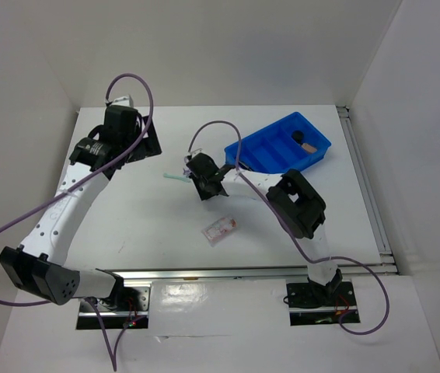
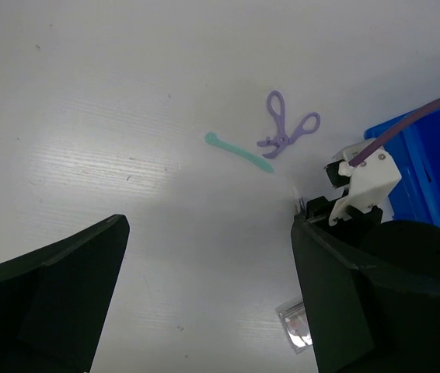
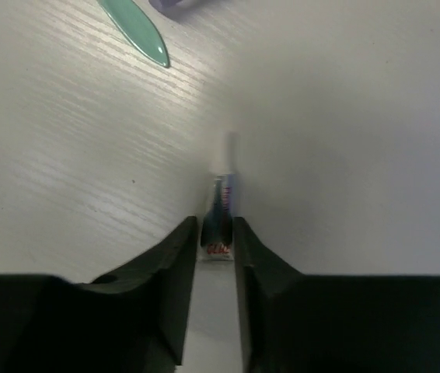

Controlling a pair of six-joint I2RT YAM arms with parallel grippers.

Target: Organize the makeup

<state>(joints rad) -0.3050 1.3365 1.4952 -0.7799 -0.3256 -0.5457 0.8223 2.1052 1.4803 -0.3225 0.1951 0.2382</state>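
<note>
Jaws on the right gripper (image 3: 214, 227) are nearly closed and pinch a slim tube (image 3: 220, 203) from both sides. The tube is dark with red letters and a pale tip. It lies flat on the white table (image 3: 344, 116), and its tip sticks out past the black fingers (image 3: 175, 264). A little ahead and to the left, in the right wrist view, lies a mint-green stick (image 3: 136, 31). A bit of a purple looped piece (image 3: 175, 5) peeks in at the top edge, just beside the stick.

Jaws on the left gripper (image 2: 208, 225) are spread wide and hold nothing. This gripper hangs above the far left part of the table. Its camera sees the green stick and the purple piece lying close together. I cannot tell if they touch. The purple piece has two loops like small scissor handles.

From above, the right gripper is low near the middle of the table, with the green stick just to its left. A clear pinkish packet (image 1: 220, 230) lies alone, closer to the arm bases and apart from both grippers. A blue bin (image 1: 270, 151) sits at the far right, turned at a slant. In its far end lie a tan cylinder (image 1: 309, 145) with a black end and a round black pot (image 1: 297, 136), right next to each other.
</note>
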